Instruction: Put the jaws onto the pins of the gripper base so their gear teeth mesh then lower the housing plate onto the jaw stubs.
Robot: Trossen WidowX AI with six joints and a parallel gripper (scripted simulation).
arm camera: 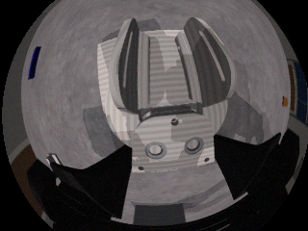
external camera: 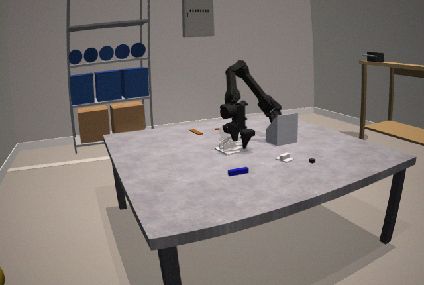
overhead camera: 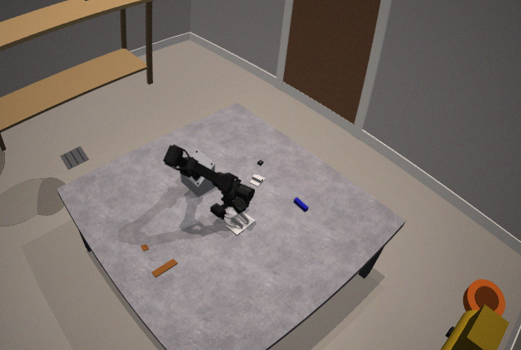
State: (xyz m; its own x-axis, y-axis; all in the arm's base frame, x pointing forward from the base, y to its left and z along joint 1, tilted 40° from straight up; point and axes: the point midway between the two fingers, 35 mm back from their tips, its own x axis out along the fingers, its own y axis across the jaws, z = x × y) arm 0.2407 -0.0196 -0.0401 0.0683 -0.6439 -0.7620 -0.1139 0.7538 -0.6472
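Note:
The white gripper base (overhead camera: 249, 222) (arm camera: 105, 77) lies on the table. Its two jaws, a left jaw (arm camera: 126, 72) and a right jaw (arm camera: 208, 67), stand up from it, side by side and apart. The housing plate (arm camera: 168, 132) lies across the jaws' near ends, and two round stub ends show in its holes. My gripper (overhead camera: 230, 212) (external camera: 239, 144) (arm camera: 171, 142) is shut on the housing plate, one finger at each side edge. The pins and gear teeth are hidden under the plate. I cannot tell whether the plate is fully down and level.
A blue bar (overhead camera: 300, 204) (external camera: 238, 171) (arm camera: 34, 63), a small white stepped part (overhead camera: 256, 180) (external camera: 284, 158) and a black cube (overhead camera: 260, 163) (external camera: 311, 160) lie apart. An orange strip (overhead camera: 164, 268) (external camera: 196, 132) and a small orange piece (overhead camera: 144, 247) (external camera: 217, 128) lie elsewhere. A grey block (external camera: 289, 129) stands by the arm's base.

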